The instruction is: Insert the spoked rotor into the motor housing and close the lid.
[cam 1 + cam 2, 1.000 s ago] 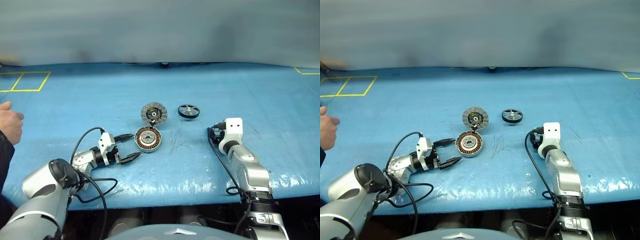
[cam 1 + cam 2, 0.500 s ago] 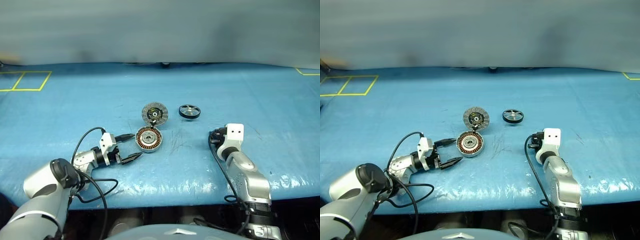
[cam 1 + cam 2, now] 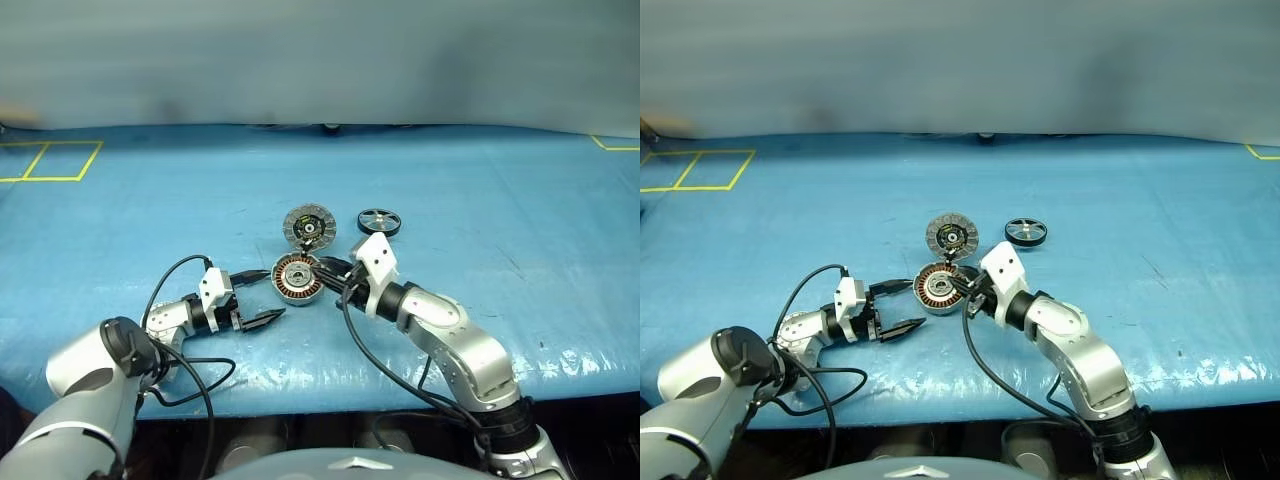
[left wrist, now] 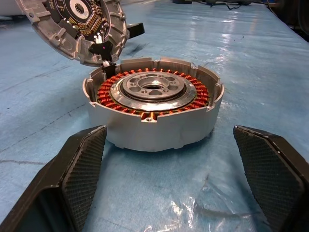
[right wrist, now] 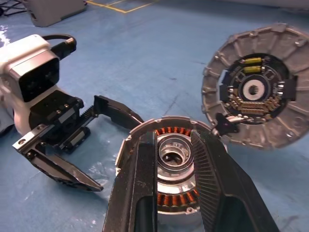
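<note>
A counter [image 3: 520, 190] under a crinkled blue sheet with yellow tape lines [image 3: 40, 162] at its far left carries the motor housing [image 3: 297, 279], its lid [image 3: 308, 226] tilted open behind it, and the spoked rotor [image 3: 377, 222] lying apart to the right. The person's hand seen at the left edge a second ago is gone. The right gripper [image 3: 962, 283] has swung left to the housing, fingers [image 5: 210, 179] narrowly parted and empty, while the left gripper [image 3: 260, 295] waits at the housing's left with fingers [image 4: 82, 169] spread wide; no writing is legible.

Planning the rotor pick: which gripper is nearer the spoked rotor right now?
Right. The right gripper is at the motor housing, with the spoked rotor just beyond it. The left gripper sits on the housing's opposite side, farther away.
</note>
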`<state>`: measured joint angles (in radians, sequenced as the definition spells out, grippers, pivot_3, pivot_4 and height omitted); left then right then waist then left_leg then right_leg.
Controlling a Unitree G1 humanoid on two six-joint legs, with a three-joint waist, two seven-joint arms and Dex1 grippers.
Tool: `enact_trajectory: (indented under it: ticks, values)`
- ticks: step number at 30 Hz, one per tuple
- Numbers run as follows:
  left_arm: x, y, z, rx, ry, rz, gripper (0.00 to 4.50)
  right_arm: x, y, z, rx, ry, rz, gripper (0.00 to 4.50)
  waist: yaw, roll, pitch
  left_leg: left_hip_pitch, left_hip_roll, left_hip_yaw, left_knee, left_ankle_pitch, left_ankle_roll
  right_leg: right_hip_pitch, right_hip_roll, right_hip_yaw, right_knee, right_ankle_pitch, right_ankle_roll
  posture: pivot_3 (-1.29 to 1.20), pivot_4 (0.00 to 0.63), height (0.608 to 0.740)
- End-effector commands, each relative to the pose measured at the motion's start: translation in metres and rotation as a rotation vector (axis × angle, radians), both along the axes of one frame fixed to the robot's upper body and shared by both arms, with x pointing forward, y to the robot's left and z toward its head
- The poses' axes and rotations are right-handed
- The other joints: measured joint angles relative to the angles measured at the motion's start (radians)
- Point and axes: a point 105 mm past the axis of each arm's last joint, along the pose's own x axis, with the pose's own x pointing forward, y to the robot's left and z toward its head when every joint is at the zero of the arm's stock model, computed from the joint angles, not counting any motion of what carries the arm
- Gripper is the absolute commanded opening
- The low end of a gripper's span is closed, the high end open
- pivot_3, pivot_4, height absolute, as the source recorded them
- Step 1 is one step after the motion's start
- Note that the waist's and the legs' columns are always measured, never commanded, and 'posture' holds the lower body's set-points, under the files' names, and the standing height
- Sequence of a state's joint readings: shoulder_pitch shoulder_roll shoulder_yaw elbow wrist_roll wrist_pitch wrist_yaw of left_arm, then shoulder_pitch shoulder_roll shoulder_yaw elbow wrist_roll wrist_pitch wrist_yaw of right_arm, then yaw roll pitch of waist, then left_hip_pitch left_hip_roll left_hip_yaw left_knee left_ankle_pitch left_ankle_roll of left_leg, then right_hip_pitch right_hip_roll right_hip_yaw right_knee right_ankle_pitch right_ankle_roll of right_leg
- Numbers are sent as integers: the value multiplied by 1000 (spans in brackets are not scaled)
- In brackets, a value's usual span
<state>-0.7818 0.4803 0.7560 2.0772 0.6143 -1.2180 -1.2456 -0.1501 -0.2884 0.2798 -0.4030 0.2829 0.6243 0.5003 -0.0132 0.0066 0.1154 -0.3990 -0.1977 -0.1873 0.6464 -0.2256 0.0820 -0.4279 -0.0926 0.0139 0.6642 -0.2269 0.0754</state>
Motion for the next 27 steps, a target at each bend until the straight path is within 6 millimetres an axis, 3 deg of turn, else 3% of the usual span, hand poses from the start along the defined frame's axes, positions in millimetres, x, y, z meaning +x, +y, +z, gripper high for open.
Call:
enact_trajectory:
  ticks: [1,13,27]
  values:
    - [-2,5,2,0,-12,3,4500,2,8,-2,-15,-2,34,642,1,0,0,0,0,0,0,0,0,0,0,0,0,0,0,0,150,740]
    - [-6,12,0,14,-1,5,4500,17,25,-18,-30,46,56,642,-1,0,0,0,0,0,0,0,-1,-1,0,0,1,0,0,0,150,740]
    - [-8,9,-4,13,7,4,4500,28,27,-22,-39,47,48,642,-3,0,0,0,0,0,0,0,-1,-1,0,1,1,0,0,0,150,740]
